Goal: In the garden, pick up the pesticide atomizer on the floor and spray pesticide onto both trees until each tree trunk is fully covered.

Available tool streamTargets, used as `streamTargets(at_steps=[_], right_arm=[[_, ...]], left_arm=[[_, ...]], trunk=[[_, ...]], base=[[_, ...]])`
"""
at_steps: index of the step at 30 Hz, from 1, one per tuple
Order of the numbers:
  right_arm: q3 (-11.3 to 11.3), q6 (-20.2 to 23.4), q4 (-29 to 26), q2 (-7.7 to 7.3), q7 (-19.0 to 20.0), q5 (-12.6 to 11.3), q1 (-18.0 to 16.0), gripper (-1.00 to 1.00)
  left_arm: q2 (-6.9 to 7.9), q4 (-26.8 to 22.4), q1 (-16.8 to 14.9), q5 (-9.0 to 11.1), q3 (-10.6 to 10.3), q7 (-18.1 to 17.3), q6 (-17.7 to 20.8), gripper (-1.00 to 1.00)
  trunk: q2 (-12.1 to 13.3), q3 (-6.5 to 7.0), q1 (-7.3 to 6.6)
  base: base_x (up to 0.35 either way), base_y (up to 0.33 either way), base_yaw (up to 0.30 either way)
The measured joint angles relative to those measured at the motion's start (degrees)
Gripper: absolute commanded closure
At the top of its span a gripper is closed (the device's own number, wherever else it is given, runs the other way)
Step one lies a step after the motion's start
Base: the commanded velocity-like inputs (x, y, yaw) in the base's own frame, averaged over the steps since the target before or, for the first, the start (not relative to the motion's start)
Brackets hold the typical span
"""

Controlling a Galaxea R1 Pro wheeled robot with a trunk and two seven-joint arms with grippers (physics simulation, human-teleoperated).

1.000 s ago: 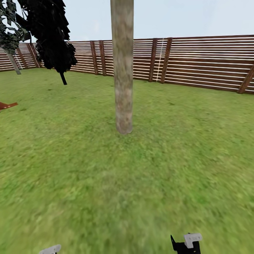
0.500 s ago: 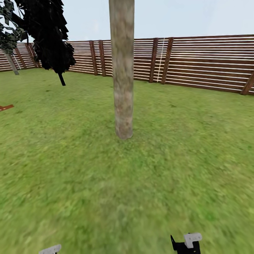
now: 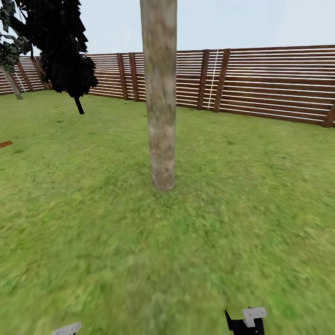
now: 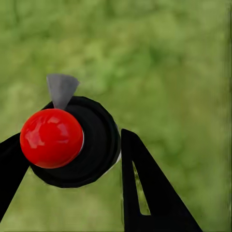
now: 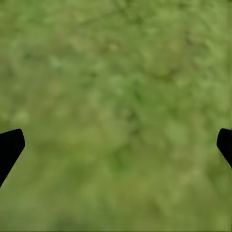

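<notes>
While left hand grips round red-topped atomizer, right hand spread over blurry grass.

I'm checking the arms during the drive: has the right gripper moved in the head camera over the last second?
No. The right gripper sits at the same spot at the picture's bottom edge. Only the scene shifts: the tree trunk looms nearer because the robot is advancing.

Atomizer top glossy red, body matt black; trunk rough, blotchy; fence slatted wood.
</notes>
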Motion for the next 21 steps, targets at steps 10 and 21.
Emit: streamTargets(at_steps=[10, 21], right_arm=[[0.0, 0.0, 0.0, 0.0, 0.0, 0.0, 0.0, -1.0], [0.0, 0.0, 0.0, 0.0, 0.1, 0.0, 0.0, -1.0]], left_arm=[[0.0, 0.0, 0.0, -0.1, 0.0, 0.0, 0.0, 1.0], [0.03, 0.0, 0.0, 0.3, 0.0, 0.0, 0.0, 1.0]], trunk=[[0.0, 0.0, 0.0], [0.0, 0.0, 0.0]], base=[[0.305, -0.126, 0.062], [0.314, -0.087, 0.003]])
